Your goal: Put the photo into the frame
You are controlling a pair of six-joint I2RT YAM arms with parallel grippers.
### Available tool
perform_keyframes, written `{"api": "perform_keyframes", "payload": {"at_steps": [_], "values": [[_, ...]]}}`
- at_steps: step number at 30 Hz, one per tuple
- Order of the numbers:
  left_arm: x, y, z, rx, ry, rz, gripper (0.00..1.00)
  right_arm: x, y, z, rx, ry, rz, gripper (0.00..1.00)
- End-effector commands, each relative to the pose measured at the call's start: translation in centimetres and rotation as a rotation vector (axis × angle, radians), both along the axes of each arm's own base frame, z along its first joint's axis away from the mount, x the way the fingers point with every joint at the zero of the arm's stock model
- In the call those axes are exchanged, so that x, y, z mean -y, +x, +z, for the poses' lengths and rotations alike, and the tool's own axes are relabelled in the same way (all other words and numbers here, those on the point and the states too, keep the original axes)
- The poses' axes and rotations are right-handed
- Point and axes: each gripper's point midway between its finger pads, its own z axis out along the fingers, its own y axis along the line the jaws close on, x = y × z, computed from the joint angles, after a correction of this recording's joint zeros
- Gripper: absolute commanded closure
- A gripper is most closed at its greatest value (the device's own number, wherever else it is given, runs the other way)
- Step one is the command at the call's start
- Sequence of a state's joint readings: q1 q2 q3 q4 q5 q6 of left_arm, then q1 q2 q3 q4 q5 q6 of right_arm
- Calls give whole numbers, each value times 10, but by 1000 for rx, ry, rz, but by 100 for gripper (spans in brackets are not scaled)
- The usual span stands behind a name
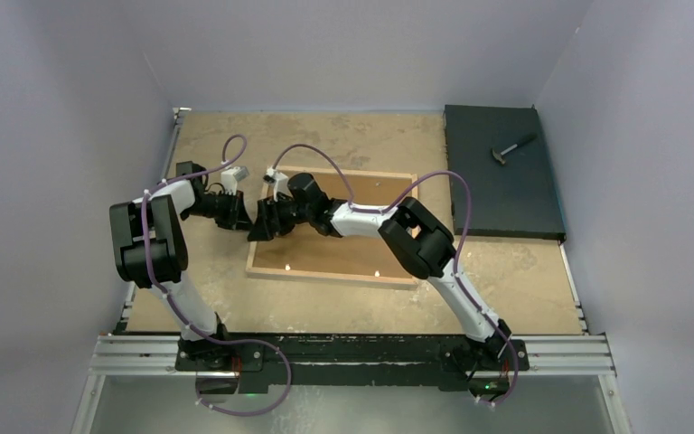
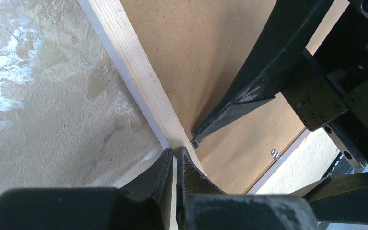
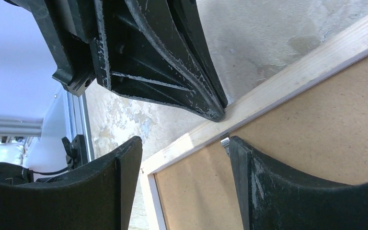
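Note:
The frame [image 1: 325,277] lies face down mid-table, its light wood back rail up [image 2: 134,62], and the plain brown backing board [image 1: 343,249] fills it. The photo is hidden. My left gripper [image 1: 242,220] is shut, its tips [image 2: 175,154] resting on the frame's left rail [image 3: 292,81]. My right gripper [image 1: 264,226] is open [image 3: 183,142] and straddles that same rail. One of its fingers [image 3: 249,191] is over the board, its tip against a small metal tab [image 3: 224,142]. The other finger [image 3: 120,182] is outside the frame.
A black slab [image 1: 506,194] lies at the back right with a small hammer-like tool [image 1: 513,147] on it. Further metal tabs sit along the frame's inner edge [image 2: 274,153]. The table's metal side rail [image 3: 76,120] runs well to the left of the left gripper. Walls enclose the table.

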State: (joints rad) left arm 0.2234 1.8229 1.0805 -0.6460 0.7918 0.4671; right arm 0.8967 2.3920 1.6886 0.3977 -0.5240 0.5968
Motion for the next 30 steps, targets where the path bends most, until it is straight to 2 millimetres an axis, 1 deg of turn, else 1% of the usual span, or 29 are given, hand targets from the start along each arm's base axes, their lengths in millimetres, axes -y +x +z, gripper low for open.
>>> {"api": "perform_keyframes", "payload": {"at_steps": [1,7,10,11,13,15,17,18,19,20,21,23,25,27,30], "values": [[-3,-7,-12,-18,19,-25,97,-9,-13,-1,1,10,71,31],[-3,-7,-12,-16,19,-26,97,-10,-17,-2,-4,8,82,31],[-3,-6,-11,-14,20,-26,97,-10,-15,3,-3,4,80,30],[-3,-6,-10,-13,21,-26,97,-11,-12,7,8,3,73,29],[-4,-4,-7,-7,28,-26,97,-9,1,20,45,1,33,25],[-7,-2,-4,0,35,-22,97,-3,19,42,88,17,-25,21],[-13,3,3,14,41,-10,97,11,43,68,115,39,-103,18],[-16,6,5,20,43,-3,97,21,53,84,128,57,-145,16],[-20,8,8,27,46,2,97,36,63,91,126,64,-190,14],[-23,10,9,32,56,3,97,52,72,103,134,69,-245,13],[-27,11,8,38,76,3,97,72,83,123,148,76,-316,10],[-33,12,7,55,117,-3,97,118,102,131,144,38,-463,5],[-37,8,4,65,151,-17,96,169,113,127,123,-38,-625,1],[-40,4,1,76,181,-31,96,223,116,113,92,-142,-768,1],[-41,-7,-5,68,210,-65,96,288,100,84,45,-289,-921,1]]}}
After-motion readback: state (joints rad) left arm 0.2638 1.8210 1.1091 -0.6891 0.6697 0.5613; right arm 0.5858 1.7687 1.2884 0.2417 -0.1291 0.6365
